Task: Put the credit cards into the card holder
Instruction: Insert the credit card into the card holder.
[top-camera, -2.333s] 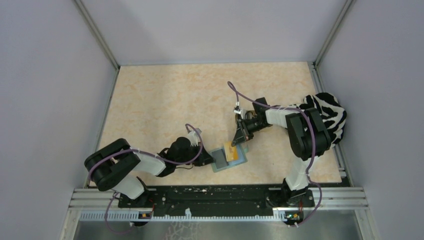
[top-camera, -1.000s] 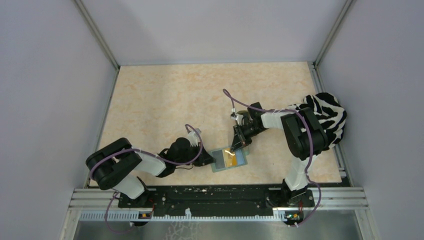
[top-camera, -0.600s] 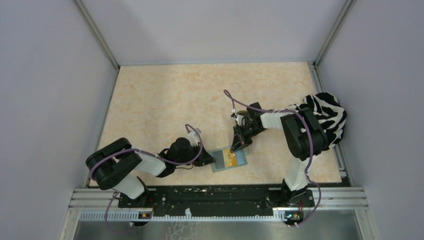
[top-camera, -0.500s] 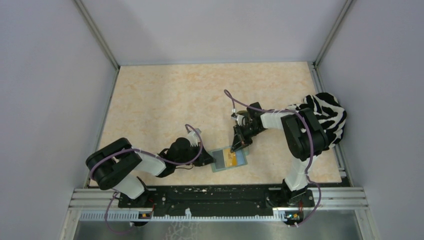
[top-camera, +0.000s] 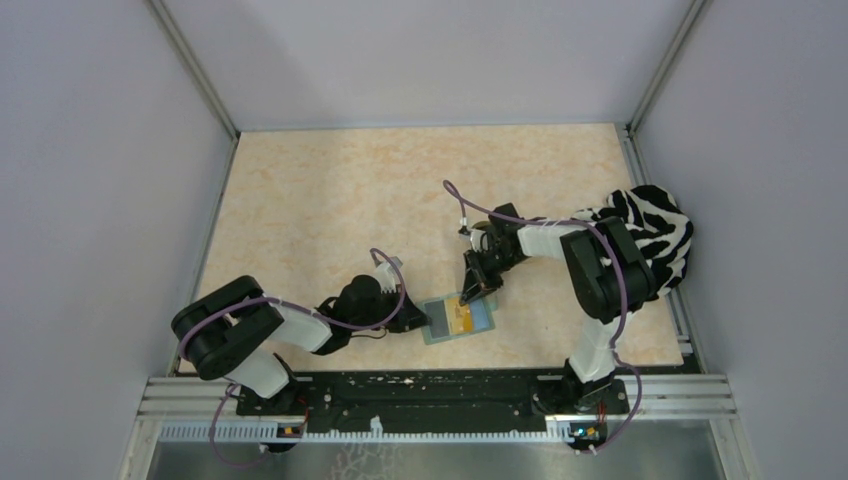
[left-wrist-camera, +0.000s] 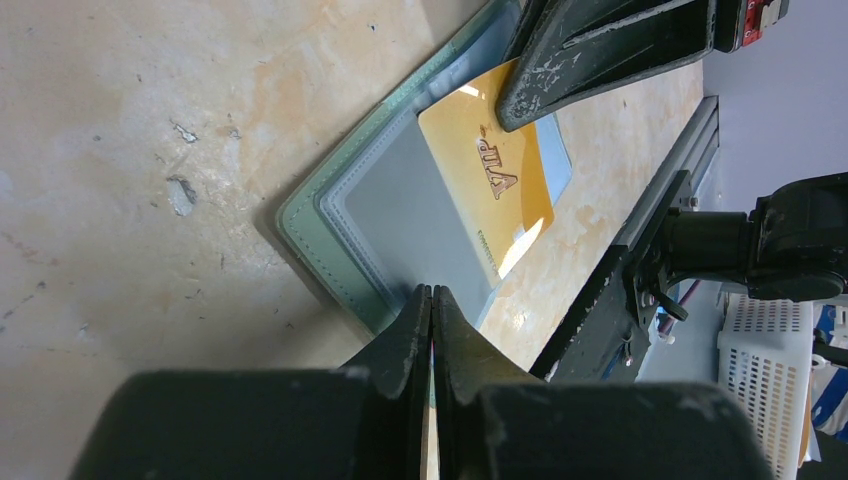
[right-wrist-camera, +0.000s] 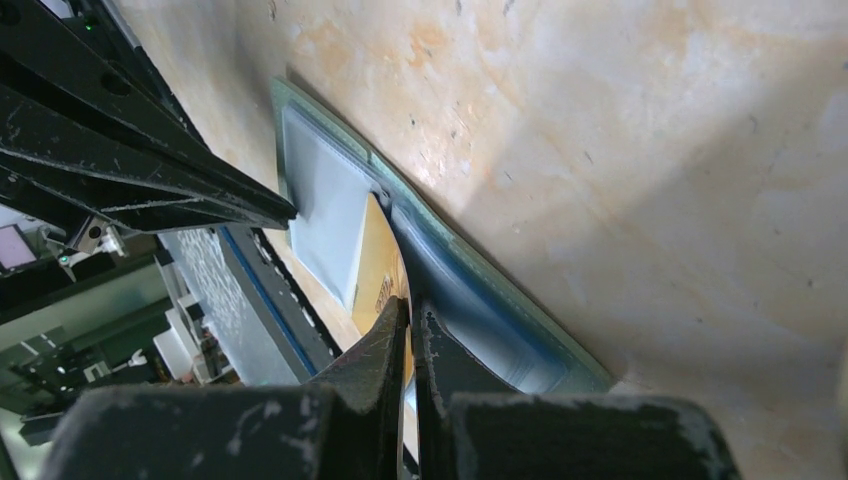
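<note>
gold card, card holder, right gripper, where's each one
gold card (left-wrist-camera: 488, 185): left wrist view, on its face at the VIP lettering.
card holder (left-wrist-camera: 398, 225): left wrist view, on the grey inner pocket panel.
right gripper (right-wrist-camera: 409, 305): right wrist view, between its fingertips, shut on the card's edge.

Gloss against matt, mid-frame.
Glossy gold plastic on the credit card (left-wrist-camera: 495, 170), raised lettering and white glare; smooth matt leather-look, stitched border, on the card holder (left-wrist-camera: 400, 215); scuffed matt black plastic on the left gripper (left-wrist-camera: 432, 295); pitted matt marbled table (left-wrist-camera: 150, 130).
</note>
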